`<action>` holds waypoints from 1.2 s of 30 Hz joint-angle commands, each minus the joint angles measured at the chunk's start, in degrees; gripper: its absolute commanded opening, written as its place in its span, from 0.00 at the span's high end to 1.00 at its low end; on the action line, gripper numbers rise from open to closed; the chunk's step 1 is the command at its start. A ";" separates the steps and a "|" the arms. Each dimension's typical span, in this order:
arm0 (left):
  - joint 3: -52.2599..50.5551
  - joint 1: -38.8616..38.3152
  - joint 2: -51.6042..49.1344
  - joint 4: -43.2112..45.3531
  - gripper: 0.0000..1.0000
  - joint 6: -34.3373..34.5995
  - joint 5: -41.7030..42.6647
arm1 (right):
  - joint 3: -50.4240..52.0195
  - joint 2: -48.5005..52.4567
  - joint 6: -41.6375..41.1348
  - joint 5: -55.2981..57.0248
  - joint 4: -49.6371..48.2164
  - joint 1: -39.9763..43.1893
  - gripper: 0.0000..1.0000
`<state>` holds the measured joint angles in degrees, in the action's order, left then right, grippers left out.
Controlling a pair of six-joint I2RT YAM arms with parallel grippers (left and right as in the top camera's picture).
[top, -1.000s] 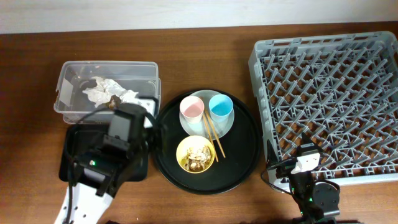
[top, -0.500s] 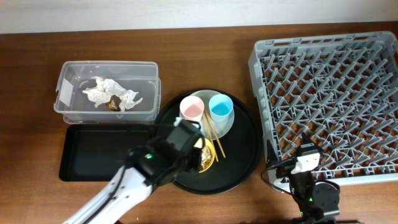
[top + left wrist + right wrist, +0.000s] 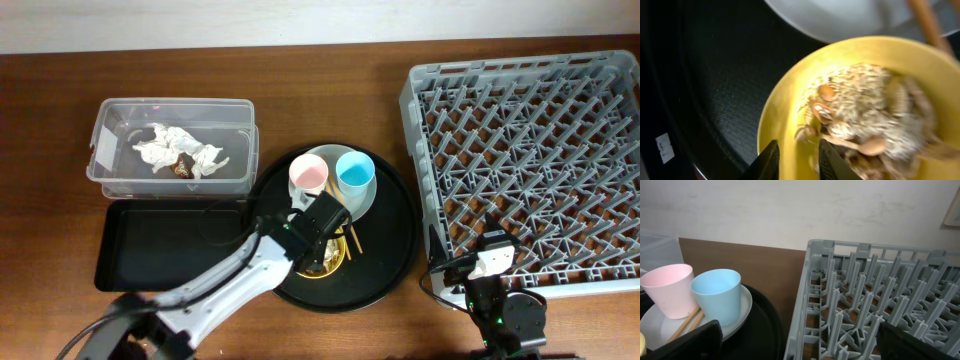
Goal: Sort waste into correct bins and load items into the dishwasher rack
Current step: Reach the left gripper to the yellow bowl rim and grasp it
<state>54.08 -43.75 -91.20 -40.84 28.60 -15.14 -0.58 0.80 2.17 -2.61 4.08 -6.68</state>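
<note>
The yellow bowl (image 3: 328,264) of brownish food scraps (image 3: 865,112) sits at the front of the round black tray. My left gripper (image 3: 797,150) hangs over the bowl's (image 3: 785,110) left inner wall. Its jaws are open by a narrow gap, and only bowl shows between them. The pink cup (image 3: 308,176), blue cup (image 3: 354,172) and chopsticks (image 3: 352,238) rest on the pale plate (image 3: 373,197). White tissues (image 3: 165,148) lie in the clear box (image 3: 108,140), beside the shallow black tray (image 3: 160,250). My right gripper (image 3: 795,347) stands wide open and empty at the near-left corner of the grey rack (image 3: 520,150).
The round black tray (image 3: 392,240) lies between the bins and the rack. In the right wrist view the pink cup (image 3: 667,290), the blue cup (image 3: 715,295) and the rack's wall (image 3: 810,295) stand close ahead. A wall runs along the table's far edge.
My left arm has swung right, from over the clear box and the shallow black tray to the yellow bowl, and its jaws have narrowed. The right arm has not moved.
</note>
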 commanded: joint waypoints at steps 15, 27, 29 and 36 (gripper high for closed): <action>-0.57 7.65 -1.46 -3.23 0.74 0.22 -7.43 | 0.26 -0.28 0.17 -0.13 0.24 0.37 0.01; 7.37 8.28 7.06 -7.41 0.79 0.04 6.29 | 0.26 -0.28 0.17 -0.13 0.24 0.37 0.01; 7.34 8.28 7.89 -6.73 0.88 0.07 11.17 | 0.26 -0.28 0.17 -0.13 0.22 0.37 0.01; 3.87 5.38 7.52 0.50 0.98 0.11 15.13 | 0.26 -0.28 0.17 -0.13 0.24 0.37 0.01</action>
<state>60.29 -36.32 -83.53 -43.44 28.56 -3.27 -0.58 0.80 2.17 -2.61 4.08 -6.68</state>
